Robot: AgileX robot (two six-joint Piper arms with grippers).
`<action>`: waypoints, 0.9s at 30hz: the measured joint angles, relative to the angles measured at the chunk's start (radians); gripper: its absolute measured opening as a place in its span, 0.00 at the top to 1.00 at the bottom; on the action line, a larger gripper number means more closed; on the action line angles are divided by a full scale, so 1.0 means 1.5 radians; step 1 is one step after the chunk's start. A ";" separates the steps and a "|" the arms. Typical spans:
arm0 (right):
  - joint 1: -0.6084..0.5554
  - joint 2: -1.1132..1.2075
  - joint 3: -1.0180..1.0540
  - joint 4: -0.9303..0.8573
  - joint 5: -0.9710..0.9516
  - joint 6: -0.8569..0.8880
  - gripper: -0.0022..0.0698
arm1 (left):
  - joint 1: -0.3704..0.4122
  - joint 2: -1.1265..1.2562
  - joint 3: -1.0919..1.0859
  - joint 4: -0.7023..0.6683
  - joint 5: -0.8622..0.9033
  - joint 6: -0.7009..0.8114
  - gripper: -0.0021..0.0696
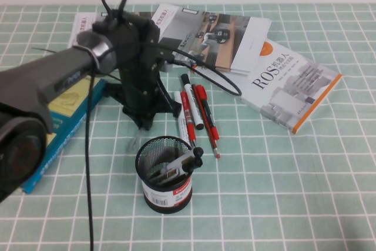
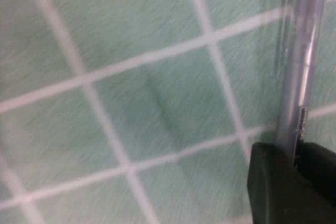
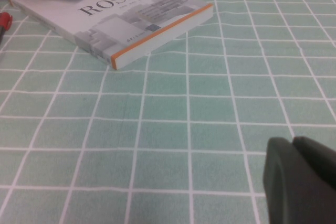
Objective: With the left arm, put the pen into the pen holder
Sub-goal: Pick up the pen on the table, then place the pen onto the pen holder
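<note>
My left gripper [image 1: 143,123] points down at the table just behind the pen holder [image 1: 166,174]. It is shut on the slim silvery-grey pen [image 2: 295,72], which runs out from between the fingers [image 2: 273,182] over the green checked cloth. In the high view the pen's lower end [image 1: 134,141] hangs below the gripper, beside the holder's far left rim. The holder is a black mesh cup with a white-and-red label. A black-capped marker and a dark clip-like thing lie in it. My right gripper [image 3: 294,156] is shut and empty, low over bare cloth, and is out of the high view.
Red-and-white markers [image 1: 188,110] and a thin red pen [image 1: 207,123] lie behind the holder. A white ROS book [image 1: 291,83] lies at the right, also in the right wrist view [image 3: 115,19]. An open magazine [image 1: 217,33] is at the back and a blue-and-yellow book [image 1: 64,116] under my left arm.
</note>
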 joint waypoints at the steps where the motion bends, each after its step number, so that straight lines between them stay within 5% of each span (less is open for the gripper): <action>1: 0.000 0.000 0.000 0.000 0.000 0.000 1.00 | 0.001 -0.008 0.003 0.002 0.003 0.000 0.90; 7: 0.000 0.000 0.000 0.000 0.000 0.000 1.00 | -0.002 -0.162 0.064 0.002 -0.065 0.003 0.90; 14: 0.000 0.000 0.000 0.000 0.000 0.000 1.00 | -0.011 -0.400 0.306 -0.053 -0.287 0.028 0.90; 22: 0.000 0.000 0.000 0.000 0.000 0.000 1.00 | -0.032 -0.634 0.683 -0.101 -0.746 0.070 0.90; 27: 0.000 0.000 0.000 0.000 0.000 0.000 1.00 | -0.074 -0.670 0.816 -0.098 -0.923 0.059 0.90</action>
